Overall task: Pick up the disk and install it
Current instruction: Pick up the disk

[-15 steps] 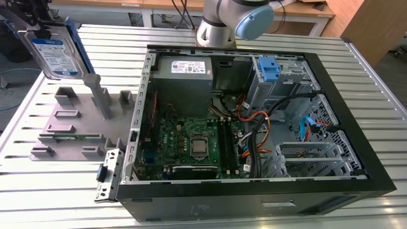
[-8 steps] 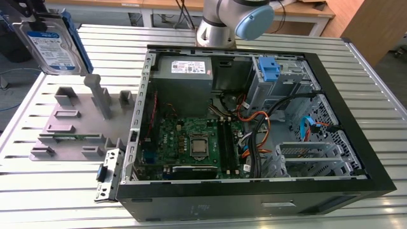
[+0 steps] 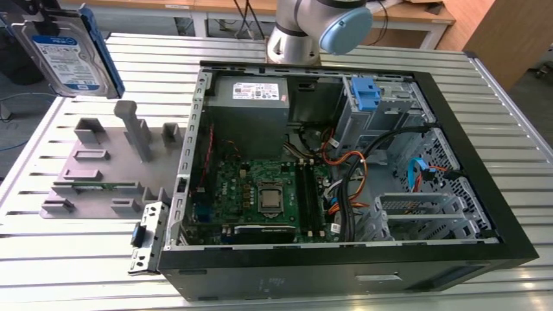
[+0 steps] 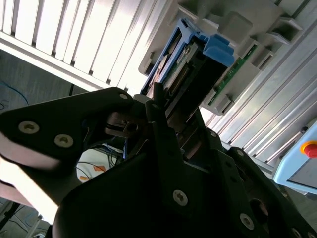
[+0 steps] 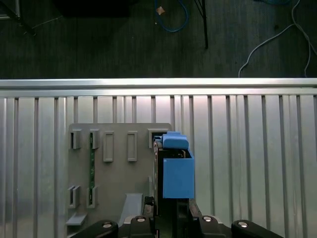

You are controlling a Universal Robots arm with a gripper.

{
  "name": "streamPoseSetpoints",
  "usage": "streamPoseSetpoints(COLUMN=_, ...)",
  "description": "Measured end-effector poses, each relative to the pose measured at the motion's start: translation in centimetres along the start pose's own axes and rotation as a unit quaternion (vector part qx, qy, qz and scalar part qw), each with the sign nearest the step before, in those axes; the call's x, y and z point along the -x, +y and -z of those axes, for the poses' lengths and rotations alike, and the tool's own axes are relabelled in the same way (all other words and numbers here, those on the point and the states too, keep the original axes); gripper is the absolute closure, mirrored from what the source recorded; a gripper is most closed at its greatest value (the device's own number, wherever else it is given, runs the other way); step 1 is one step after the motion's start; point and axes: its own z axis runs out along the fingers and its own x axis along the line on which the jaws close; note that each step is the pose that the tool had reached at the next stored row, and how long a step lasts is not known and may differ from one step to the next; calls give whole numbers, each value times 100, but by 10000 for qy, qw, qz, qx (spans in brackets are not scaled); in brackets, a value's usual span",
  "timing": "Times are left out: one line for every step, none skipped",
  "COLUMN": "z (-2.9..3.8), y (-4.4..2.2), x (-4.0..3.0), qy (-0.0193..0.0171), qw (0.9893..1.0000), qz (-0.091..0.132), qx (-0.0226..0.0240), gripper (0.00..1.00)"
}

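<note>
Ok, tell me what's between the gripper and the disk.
Nothing. In the second wrist view the gripper grips the disk directly, with no other thing between them.

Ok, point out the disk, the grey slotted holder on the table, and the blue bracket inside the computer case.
disk [image 3: 69,55]: exterior view, on its white-and-blue label.
grey slotted holder [image 3: 111,170]: exterior view, on a bare part of its flat base.
blue bracket [image 3: 369,97]: exterior view, on its upright front face.
</note>
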Motion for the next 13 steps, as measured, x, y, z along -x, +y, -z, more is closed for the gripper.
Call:
streamPoseSetpoints(z=0, y=0, x=0, qy=0, qw=10000, qz=0, qx=0, gripper=65)
streamPoseSetpoints(z=1, y=-1, x=0, qy=0, qw=10000, qz=0, qx=0, gripper=65)
streamPoseSetpoints(z=1, y=0, x=0, qy=0, qw=10000, qz=0, qx=0, gripper=65)
streamPoseSetpoints(z=2, y=0, x=0, qy=0, qw=10000, qz=0, qx=1, gripper=65)
streamPoseSetpoints(z=2, y=0, x=0, qy=0, qw=10000, qz=0, qx=0, gripper=65)
streamPoseSetpoints(z=2, y=0, x=0, qy=0, qw=10000, qz=0, qx=0, gripper=65)
streamPoseSetpoints(z=3, y=0, x=0, qy=0, qw=10000, qz=0, qx=0, gripper=65)
streamPoseSetpoints(z=12, y=0, x=1, qy=1, qw=10000, qz=0, qx=2, gripper=65)
streamPoseSetpoints(z=23, y=0, x=2, qy=1, qw=10000, qz=0, qx=2, gripper=65)
streamPoseSetpoints(z=38, y=0, x=3, qy=1, qw=10000, qz=0, qx=1, gripper=65)
streamPoseSetpoints(z=57, y=2, x=3, qy=1, qw=10000, qz=0, qx=1, gripper=65)
streamPoseSetpoints(z=78, y=2, x=5, qy=0, qw=10000, qz=0, qx=0, gripper=65)
streamPoseSetpoints(z=101, y=3, x=6, qy=0, qw=10000, qz=0, qx=0, gripper=65)
